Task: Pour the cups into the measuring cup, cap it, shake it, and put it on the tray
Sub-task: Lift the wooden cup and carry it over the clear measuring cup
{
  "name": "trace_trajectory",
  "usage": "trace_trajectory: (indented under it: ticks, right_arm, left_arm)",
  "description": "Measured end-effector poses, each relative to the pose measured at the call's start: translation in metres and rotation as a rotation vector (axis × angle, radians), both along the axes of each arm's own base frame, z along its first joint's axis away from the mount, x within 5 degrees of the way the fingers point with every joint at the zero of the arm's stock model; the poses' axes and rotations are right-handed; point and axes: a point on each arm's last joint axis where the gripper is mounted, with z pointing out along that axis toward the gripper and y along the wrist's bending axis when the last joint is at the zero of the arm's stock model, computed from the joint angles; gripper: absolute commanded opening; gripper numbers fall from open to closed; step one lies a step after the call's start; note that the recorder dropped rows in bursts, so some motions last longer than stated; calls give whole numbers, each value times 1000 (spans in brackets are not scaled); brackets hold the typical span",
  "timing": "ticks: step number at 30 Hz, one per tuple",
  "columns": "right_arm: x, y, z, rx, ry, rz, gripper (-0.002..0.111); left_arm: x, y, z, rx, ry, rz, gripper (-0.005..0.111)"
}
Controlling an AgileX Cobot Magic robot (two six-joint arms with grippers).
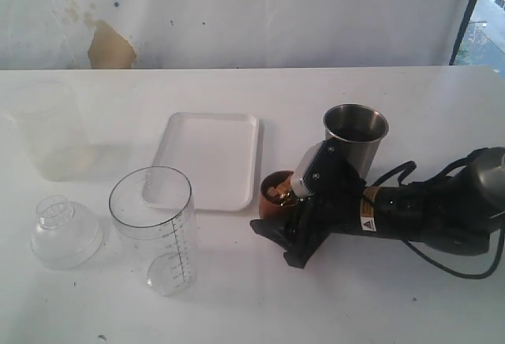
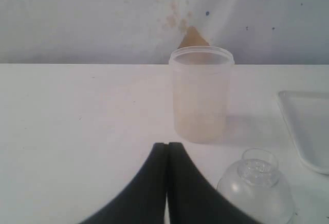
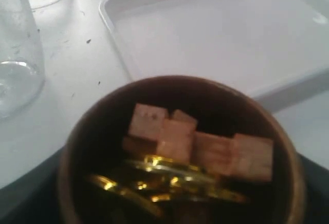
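**A:** Start on the left. What is that arm doing?

**B:** The left tool (image 2: 166, 147) has its jaws pressed flat together and holds nothing. It hangs over bare desk (image 1: 394, 304), well left of the tray (image 1: 207, 155). It faces the frosted cup (image 1: 49, 135), and the domed lid (image 1: 65, 235) sits left of the tray, nearer the front.

**A:** And the measuring cup?

**B:** The measuring cup (image 1: 154, 229) stands upright at the tray's near left corner, just beside it. Its mouth is open and it looks empty.

**A:** So the pour starts on the other side?

**B:** I'd say so. The wooden cup (image 1: 276, 188) is held just above the desk, by the tray's near right corner. The right tool (image 1: 282, 206) has a jaw on either side of it and looks closed on its wall. Inside are small wooden blocks (image 3: 200, 142) on top of gold pieces (image 3: 169, 178).

**A:** How would you do it well?

**B:** Lift straight up first, keeping the cup level because the load is loose. Then carry it along the tray's near edge, high enough to clear the low rim. Over the measuring cup, centre it on the mouth and tip slowly, since those blocks may drop in a clump.

**A:** Is there room for that?

**B:** There's plenty in front of the tray, where the desk is bare. It's tighter to the right, where the steel tumbler (image 1: 355, 132) stands close behind the arm, so I wouldn't swing back that way.
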Motion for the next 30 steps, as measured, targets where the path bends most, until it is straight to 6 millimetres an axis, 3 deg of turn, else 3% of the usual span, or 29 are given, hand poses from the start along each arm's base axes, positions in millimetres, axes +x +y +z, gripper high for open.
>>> trace_trajectory:
  ticks: [11, 18, 25, 30]
  right_arm:
    - [-10, 2, 90, 129, -172, 34, 0]
    - [-5, 30, 140, 178, -237, 42, 0]
    - [-1, 64, 155, 75, -254, 15, 0]
    - [4, 75, 148, 62, -246, 32, 0]
  left_arm:
    - [0, 0, 0, 0, 0, 0, 0]
    - [0, 0, 0, 0, 0, 0, 0]
    - [0, 0, 0, 0, 0, 0, 0]
    - [0, 0, 0, 0, 0, 0, 0]
